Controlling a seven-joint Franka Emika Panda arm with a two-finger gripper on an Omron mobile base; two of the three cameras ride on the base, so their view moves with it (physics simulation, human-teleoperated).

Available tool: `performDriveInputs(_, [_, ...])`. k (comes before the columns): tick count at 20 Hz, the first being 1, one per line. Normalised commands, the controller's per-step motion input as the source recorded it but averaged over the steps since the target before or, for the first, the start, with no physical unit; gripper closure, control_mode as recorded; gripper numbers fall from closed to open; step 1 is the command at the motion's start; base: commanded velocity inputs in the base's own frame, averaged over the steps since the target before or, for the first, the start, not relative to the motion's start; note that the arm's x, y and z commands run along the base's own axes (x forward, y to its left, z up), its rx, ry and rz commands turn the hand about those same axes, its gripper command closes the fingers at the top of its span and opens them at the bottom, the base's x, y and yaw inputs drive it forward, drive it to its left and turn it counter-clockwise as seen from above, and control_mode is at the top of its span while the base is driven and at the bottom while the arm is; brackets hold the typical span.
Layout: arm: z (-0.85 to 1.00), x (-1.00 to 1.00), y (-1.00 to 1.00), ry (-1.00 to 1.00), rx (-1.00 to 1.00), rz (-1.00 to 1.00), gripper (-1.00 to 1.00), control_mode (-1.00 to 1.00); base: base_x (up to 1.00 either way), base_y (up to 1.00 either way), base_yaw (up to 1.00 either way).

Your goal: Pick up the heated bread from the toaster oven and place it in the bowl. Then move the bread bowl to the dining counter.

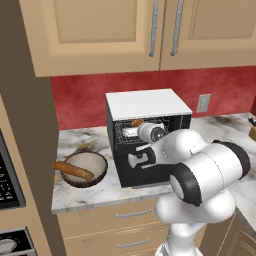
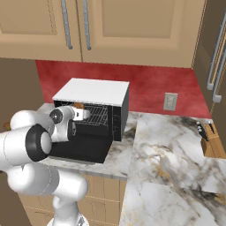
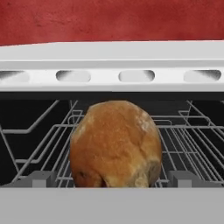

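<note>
The heated bread (image 3: 116, 144), a round golden-brown bun, lies on the upper wire rack of the toaster oven (image 1: 147, 104), whose black door (image 1: 145, 172) hangs down open. My gripper (image 3: 111, 178) is open just in front of the bun, with one fingertip (image 3: 41, 178) to each side and neither touching it. In both base views my wrist (image 1: 151, 133) reaches into the oven's mouth beside the bread (image 2: 79, 106). The bowl (image 1: 95, 161) sits on the counter left of the oven, dark brown outside and pale inside. The dining counter is out of view.
A long brown baguette stick (image 1: 72, 170) lies across the bowl's left rim. The marbled counter (image 2: 176, 150) runs on to the right, with a knife block (image 2: 213, 137) at its far end. Wooden wall cabinets (image 1: 100, 30) hang above the oven, against a red wall.
</note>
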Motion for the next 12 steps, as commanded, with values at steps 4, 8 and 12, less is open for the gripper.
performDriveInputs(4, [-0.12, 0.01, 0.00, 0.00, 0.00, 0.00, -1.00, -1.00, 0.00, 0.00, 0.00])
performDriveInputs(8, [-0.15, 0.05, 0.00, 0.00, 0.00, 0.00, -1.00, -1.00, 0.00, 0.00, 0.00])
performDriveInputs(12, [-0.05, 0.18, 0.00, 0.00, 0.00, 0.00, -1.00, -1.00, 0.00, 0.00, 0.00])
